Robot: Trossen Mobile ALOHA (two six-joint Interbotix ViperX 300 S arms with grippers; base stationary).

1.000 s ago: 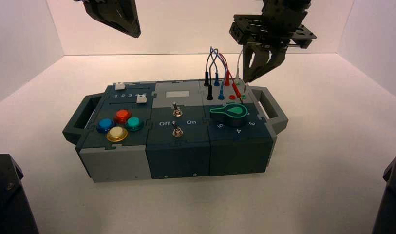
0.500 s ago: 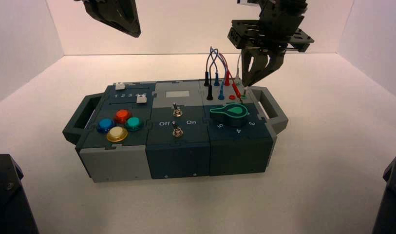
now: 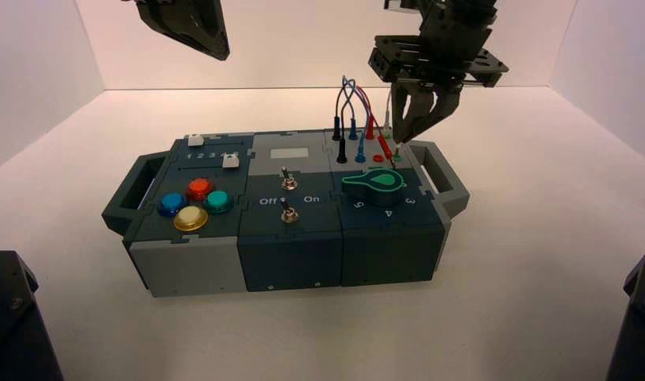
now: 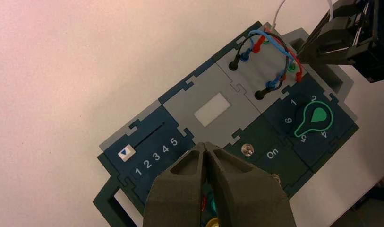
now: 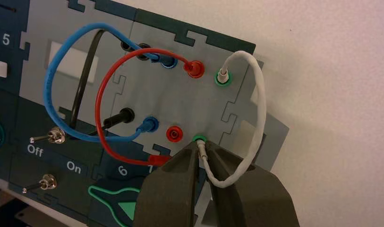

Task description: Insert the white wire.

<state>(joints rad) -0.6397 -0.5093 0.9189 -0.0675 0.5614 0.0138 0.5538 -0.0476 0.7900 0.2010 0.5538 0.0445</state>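
White wire: here it is (image 5: 260, 101), arching at the box's back right corner, one plug sitting in the rear green socket (image 5: 223, 81)!
Loose plug: the other white plug (image 5: 201, 150) is right at the front green socket (image 5: 199, 138); whether its pin is in, I can't tell.
Right pincer: over that front socket (image 5: 202, 153), closed narrowly on the plug!
Score so far: one end home, the second looks nearly there; what's left, I'd judge, is seating it and letting go.
Red wire: next door (image 5: 101, 90), one plug in its rear red socket, the front red socket (image 5: 174, 134) unfilled.
Left pincer: waiting (image 4: 204, 146) above the box's left part, tips together, nothing in them.
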